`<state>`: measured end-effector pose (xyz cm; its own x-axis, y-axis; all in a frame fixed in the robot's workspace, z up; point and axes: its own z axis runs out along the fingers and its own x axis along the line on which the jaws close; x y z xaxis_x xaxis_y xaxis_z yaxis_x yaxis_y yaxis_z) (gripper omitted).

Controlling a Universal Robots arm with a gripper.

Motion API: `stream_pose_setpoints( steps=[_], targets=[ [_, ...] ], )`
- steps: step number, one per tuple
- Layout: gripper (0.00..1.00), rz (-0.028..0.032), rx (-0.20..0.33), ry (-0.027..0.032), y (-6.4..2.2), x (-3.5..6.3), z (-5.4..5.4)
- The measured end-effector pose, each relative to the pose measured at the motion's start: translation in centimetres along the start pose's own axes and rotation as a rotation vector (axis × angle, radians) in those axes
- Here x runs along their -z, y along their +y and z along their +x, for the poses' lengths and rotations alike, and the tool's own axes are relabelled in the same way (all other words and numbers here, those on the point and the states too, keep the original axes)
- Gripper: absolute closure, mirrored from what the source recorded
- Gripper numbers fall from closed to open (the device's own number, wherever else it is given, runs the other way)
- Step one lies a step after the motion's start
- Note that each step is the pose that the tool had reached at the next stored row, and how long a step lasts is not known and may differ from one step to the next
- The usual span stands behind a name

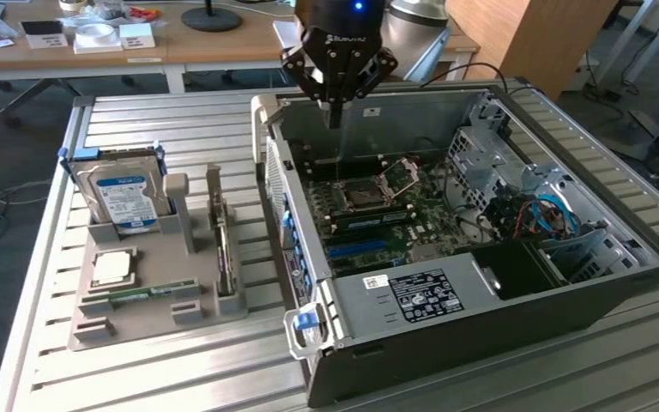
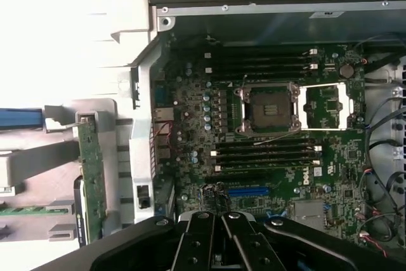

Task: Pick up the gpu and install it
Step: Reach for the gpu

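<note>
The gpu (image 1: pixel 224 249) stands on its edge in a slot of the grey holder (image 1: pixel 135 322), left of the open computer case (image 1: pixel 421 296) in the exterior view. In the wrist view the gpu (image 2: pixel 92 176) is a thin green board seen edge-on beside the case wall. My gripper (image 1: pixel 332 116) hangs over the back part of the case, above the motherboard (image 1: pixel 387 215), well away from the gpu. Its black fingers (image 2: pixel 209 236) are shut together with nothing between them. The blue expansion slot (image 2: pixel 248 191) lies just in front of the fingers.
The holder also carries a blue-labelled hard drive (image 1: pixel 123 193), a processor (image 1: pixel 112 268) and a narrow green memory stick (image 1: pixel 147 294). Cables (image 1: pixel 541 215) and drive cages fill the case's side at the exterior view's right. A wooden desk (image 1: pixel 192 43) stands behind the table.
</note>
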<state>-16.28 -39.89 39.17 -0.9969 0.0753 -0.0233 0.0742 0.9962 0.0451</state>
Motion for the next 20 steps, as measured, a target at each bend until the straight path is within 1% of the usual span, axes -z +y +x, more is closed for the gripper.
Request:
stream_pose_setpoints(
  steps=[9,20],
  targets=[
    [0.89,0.0000,0.000,0.0000,-0.07,0.01,0.9],
    [0.89,0.0001,0.000,0.0001,-0.12,0.01,1.6]
  ],
)
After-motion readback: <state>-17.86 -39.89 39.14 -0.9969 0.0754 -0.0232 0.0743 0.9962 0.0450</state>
